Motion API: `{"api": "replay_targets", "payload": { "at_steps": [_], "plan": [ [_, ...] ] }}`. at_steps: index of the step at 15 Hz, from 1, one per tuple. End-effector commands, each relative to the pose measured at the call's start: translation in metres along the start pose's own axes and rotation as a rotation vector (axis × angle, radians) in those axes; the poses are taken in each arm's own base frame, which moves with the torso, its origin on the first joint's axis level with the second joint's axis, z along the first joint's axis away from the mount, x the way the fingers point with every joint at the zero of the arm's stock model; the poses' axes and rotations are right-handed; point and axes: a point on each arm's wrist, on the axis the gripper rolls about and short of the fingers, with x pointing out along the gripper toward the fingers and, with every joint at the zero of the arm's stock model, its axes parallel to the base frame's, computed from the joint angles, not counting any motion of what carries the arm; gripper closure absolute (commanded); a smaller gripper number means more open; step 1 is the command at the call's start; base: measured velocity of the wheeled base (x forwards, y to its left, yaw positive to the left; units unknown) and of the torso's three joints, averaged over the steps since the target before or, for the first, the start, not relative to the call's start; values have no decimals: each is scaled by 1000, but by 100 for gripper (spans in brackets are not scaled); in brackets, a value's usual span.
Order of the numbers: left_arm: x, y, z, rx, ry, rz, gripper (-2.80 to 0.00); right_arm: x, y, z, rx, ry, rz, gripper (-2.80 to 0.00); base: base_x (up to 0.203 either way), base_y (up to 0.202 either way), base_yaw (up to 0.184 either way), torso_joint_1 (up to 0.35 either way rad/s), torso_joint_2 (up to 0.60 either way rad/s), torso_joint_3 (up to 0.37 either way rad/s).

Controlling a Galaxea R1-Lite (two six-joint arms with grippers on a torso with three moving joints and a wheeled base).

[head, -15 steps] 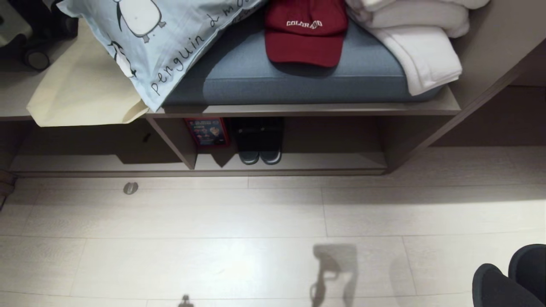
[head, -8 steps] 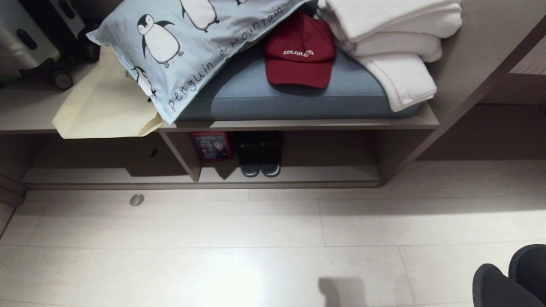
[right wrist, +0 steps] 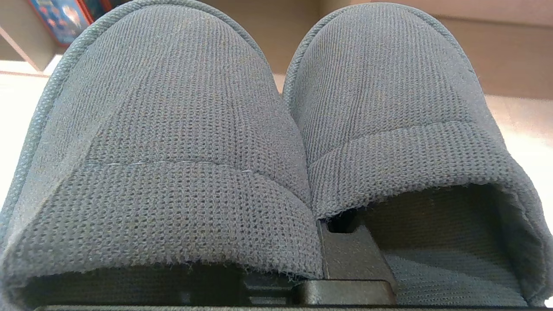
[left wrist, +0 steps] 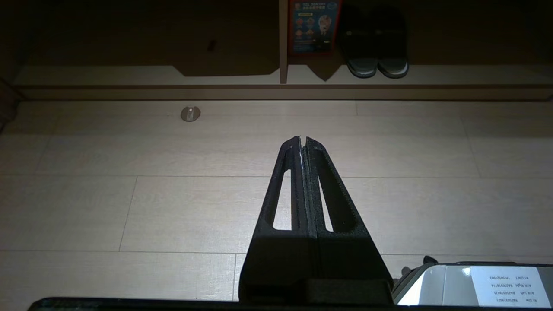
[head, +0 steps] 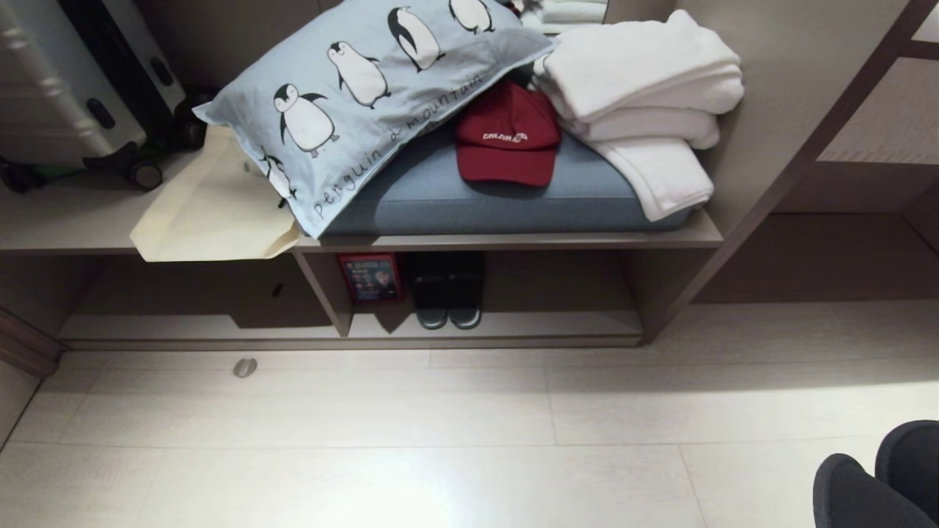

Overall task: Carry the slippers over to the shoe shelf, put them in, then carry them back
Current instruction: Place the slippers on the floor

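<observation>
red cap (head: 507,143) reads "colorado"; pillow (head: 374,95) reads "penguin mountain".

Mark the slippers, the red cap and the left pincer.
slippers (right wrist: 173,129): right wrist view, toe fabric of one slipper.
red cap (head: 506,147): head view, crown under the lettering.
left pincer (left wrist: 302,144): left wrist view, the closed tips.

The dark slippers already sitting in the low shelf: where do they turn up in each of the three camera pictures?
Head view: dark slippers sit centre, in the shoe shelf, right of the red poster.
Left wrist view: the pair lies at the top, right of centre, beyond the shut left gripper.
Right wrist view: not visible; the held grey-blue slippers fill it.
Shared landmark: the red poster, whose corner also shows in the right wrist view.
</observation>
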Motion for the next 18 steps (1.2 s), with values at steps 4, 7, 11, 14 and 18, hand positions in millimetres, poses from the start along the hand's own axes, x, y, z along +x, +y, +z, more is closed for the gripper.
{"api": "replay_targets", "payload": {
  "at_steps": [4,7,11,14,18],
  "plan": [
    [0,0,0,0,2,1,0,0,0,0,-1,-2,0,0,0,0,0,2,0,207],
    [0,0,0,0,2,1,0,0,0,0,-1,-2,0,0,0,0,0,5,0,202],
    [0,0,0,0,2,1,0,0,0,0,-1,-2,0,0,0,0,0,3,-1,204],
    [0,0,0,0,2,1,0,0,0,0,-1,-2,0,0,0,0,0,3,2,206],
    [0,0,0,0,2,1,0,0,0,0,-1,-2,0,0,0,0,0,1,5,205]
  ]
}}
